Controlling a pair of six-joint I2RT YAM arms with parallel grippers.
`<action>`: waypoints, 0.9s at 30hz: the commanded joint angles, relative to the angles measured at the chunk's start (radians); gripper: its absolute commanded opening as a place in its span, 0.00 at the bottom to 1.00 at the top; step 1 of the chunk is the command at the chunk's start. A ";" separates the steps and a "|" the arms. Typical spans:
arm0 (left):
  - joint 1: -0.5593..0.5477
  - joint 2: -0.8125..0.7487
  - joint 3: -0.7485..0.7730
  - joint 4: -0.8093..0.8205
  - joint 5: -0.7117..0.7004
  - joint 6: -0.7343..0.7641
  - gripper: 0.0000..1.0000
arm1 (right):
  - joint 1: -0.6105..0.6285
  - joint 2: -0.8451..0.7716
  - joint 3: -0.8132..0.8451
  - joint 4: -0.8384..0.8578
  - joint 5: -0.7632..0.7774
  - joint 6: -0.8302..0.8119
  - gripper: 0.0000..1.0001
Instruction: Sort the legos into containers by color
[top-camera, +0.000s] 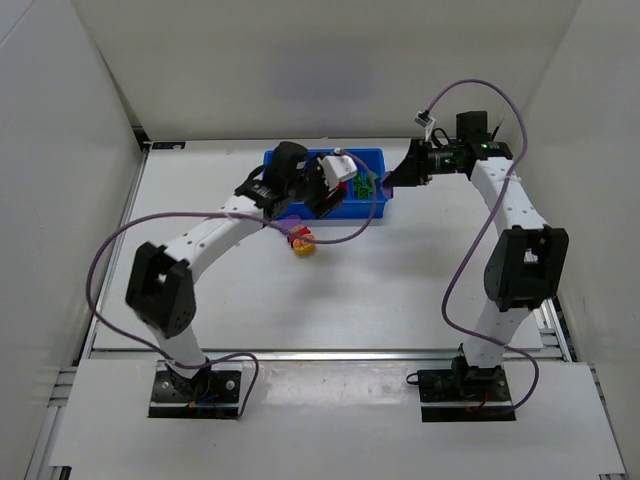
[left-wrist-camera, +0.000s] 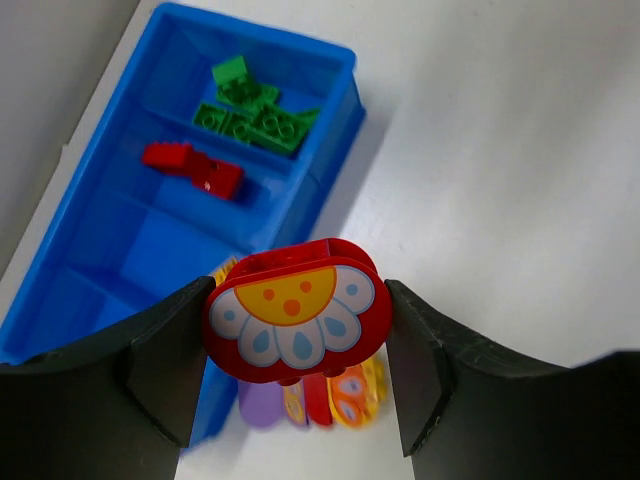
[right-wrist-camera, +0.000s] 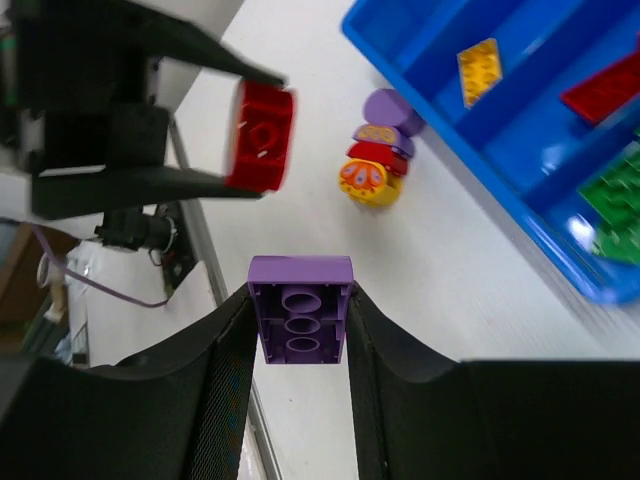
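From above, the blue tray (top-camera: 372, 153) lies at the far side of the worktop (top-camera: 400, 290), largely covered by the left arm (top-camera: 215, 232). The left jaws hang over the tray. Green legos (top-camera: 366, 185) show in its right-end compartment. A small stack (top-camera: 302, 243) of loose legos stands just in front of the tray. The right arm (top-camera: 512, 210) holds the right jaws just off the tray's right end.

At the left wrist, the left jaws stand partly open, clamped on both sides of a red flower block (left-wrist-camera: 292, 322) above the tray's (left-wrist-camera: 345, 75) near end. The farthest compartment holds the green legos (left-wrist-camera: 255, 108); the next holds a red lego (left-wrist-camera: 192, 170). The stack (left-wrist-camera: 315, 400) sits beside the tray wall.

At the right wrist, the right jaws are closed on a purple block (right-wrist-camera: 300, 310), hollow side up, off the tray's (right-wrist-camera: 400, 40) right end. Neighbouring compartments hold a yellow lego (right-wrist-camera: 480, 68), the red lego (right-wrist-camera: 610, 90), then the green legos (right-wrist-camera: 620, 195). The stack (right-wrist-camera: 377, 150) stands near the tray, and left of it is the red flower block (right-wrist-camera: 262, 135).
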 joint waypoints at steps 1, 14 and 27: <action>0.009 0.130 0.161 -0.015 0.026 -0.028 0.45 | -0.057 -0.121 -0.050 0.003 0.064 -0.030 0.00; 0.086 0.587 0.582 -0.061 0.004 -0.070 0.52 | -0.224 -0.246 -0.148 -0.078 0.036 -0.065 0.00; 0.092 0.693 0.752 -0.052 -0.022 -0.080 0.92 | -0.212 -0.226 -0.148 -0.070 0.054 -0.078 0.00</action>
